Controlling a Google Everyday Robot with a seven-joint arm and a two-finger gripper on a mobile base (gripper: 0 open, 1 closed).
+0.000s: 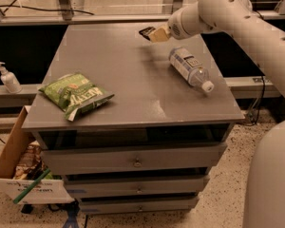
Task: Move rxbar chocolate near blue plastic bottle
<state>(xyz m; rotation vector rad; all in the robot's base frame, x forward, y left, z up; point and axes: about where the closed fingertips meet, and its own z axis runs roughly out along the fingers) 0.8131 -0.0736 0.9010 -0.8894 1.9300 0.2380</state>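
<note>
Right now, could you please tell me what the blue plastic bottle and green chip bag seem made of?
Blue plastic bottle: clear glossy plastic, see-through near its cap. Green chip bag: probably thin plastic film, judging by its shiny creases. The gripper holds the rxbar chocolate over the far side of the table.

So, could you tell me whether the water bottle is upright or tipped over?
Tipped over: the blue plastic bottle lies on its side, cap toward the front-right. The gripper holds the rxbar chocolate just beyond its base.
</note>
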